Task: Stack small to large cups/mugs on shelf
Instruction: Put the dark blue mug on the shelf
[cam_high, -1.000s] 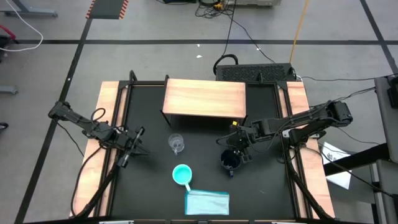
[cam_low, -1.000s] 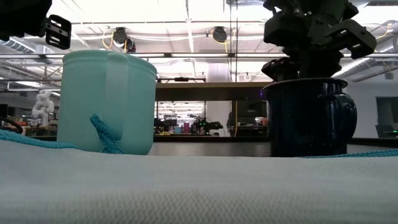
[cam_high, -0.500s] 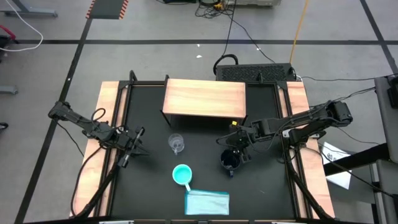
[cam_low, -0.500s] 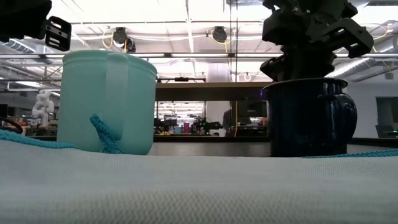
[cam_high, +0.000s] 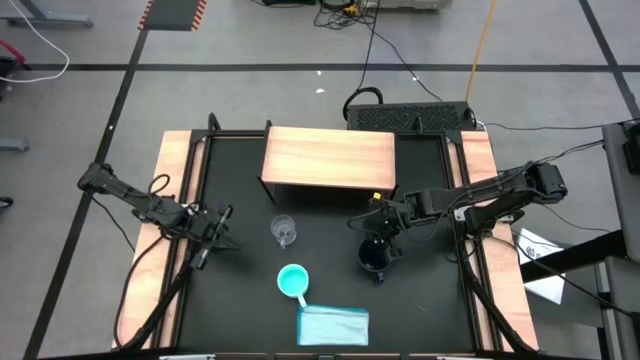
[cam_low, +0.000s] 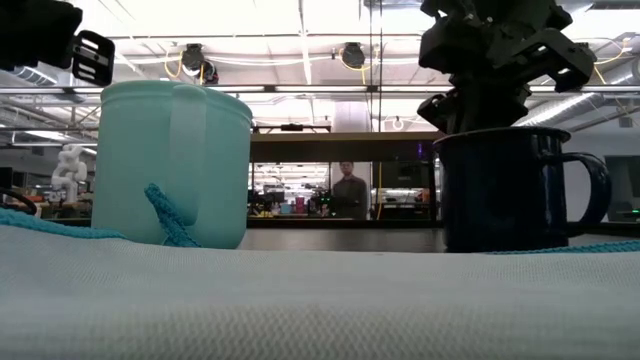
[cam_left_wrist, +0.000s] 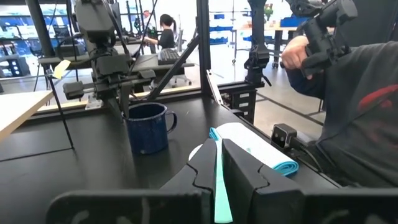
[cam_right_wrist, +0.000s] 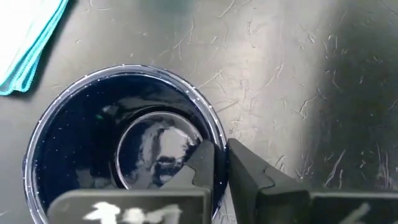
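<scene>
The dark navy mug (cam_high: 376, 258) stands upright on the black table, right of centre, and my right gripper (cam_high: 378, 238) is shut on it from above. The turquoise mug (cam_high: 292, 281) stands near the front, with the small clear glass cup (cam_high: 284, 231) behind it. Both rest on their bases. The light-wood shelf (cam_high: 328, 157) stands at the back with nothing on top. My left gripper (cam_high: 215, 238) waits shut at the table's left and points level toward the navy mug (cam_left_wrist: 147, 127). My right gripper has the navy mug's rim (cam_right_wrist: 214, 127) between its two fingers, one finger (cam_right_wrist: 202, 160) inside the mug and the other outside the wall. The fingers slant down from the table's right and far side. The mug stands upright with its base on the table (cam_low: 505, 190).
A folded light blue cloth (cam_high: 333, 325) lies at the near edge, right in front of the turquoise mug. Wooden strips (cam_high: 170, 200) edge the table on both sides. A person's sleeve (cam_left_wrist: 364, 112) shows beyond the table's right side in the left wrist view.
My right gripper has shut on the navy mug's rim without changing place. The mug has turned on its base and slid slightly toward the table's right. Its handle, which faced the near edge, now sticks out to the right. My left arm has kept still.
</scene>
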